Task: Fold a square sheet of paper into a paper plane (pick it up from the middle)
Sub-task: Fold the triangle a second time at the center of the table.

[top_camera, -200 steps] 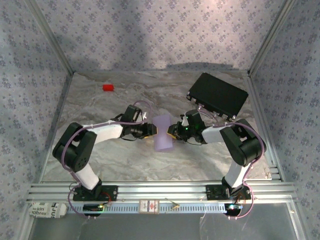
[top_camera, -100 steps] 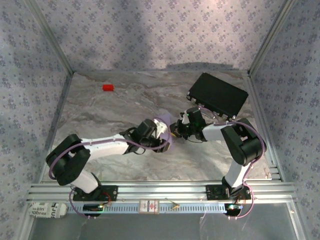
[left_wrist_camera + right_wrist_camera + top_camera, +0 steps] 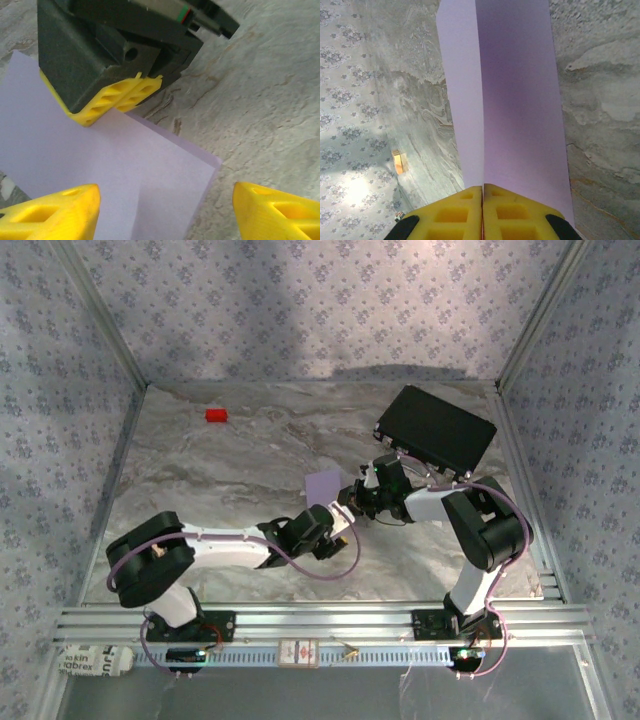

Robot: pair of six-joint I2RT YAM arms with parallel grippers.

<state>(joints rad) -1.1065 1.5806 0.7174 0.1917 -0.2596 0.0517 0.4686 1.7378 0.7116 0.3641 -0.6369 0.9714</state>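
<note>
Pinched on one side, unclasped on the other

Began nearest the arm bases: found the left gripper (image 3: pixel 337 527) low over the marble table (image 3: pixel 220 470), with yellow fingers (image 3: pixel 65 212) spread wide and clamped on nothing. Saw, from the left wrist, the near part of the sheet of paper (image 3: pixel 100 165) lying between those fingers; could not judge any contact there. Just beyond, met the right gripper (image 3: pixel 346 502) facing the left one, closed flat on the sheet's edge. Confirmed this from the right wrist: yellow pads (image 3: pixel 455 215) pressed tight together, with the pale lilac sheet reaching away from them, creased lengthwise, lighter on one half than on the other. Placed the sheet near the middle of the table, running from the right gripper toward the back left. Farther back on the right, noted a black case (image 3: pixel 435 428) lying flat. Farthest, at the back left, spotted a small red block (image 3: pixel 216 415), well apart from everything else
</note>
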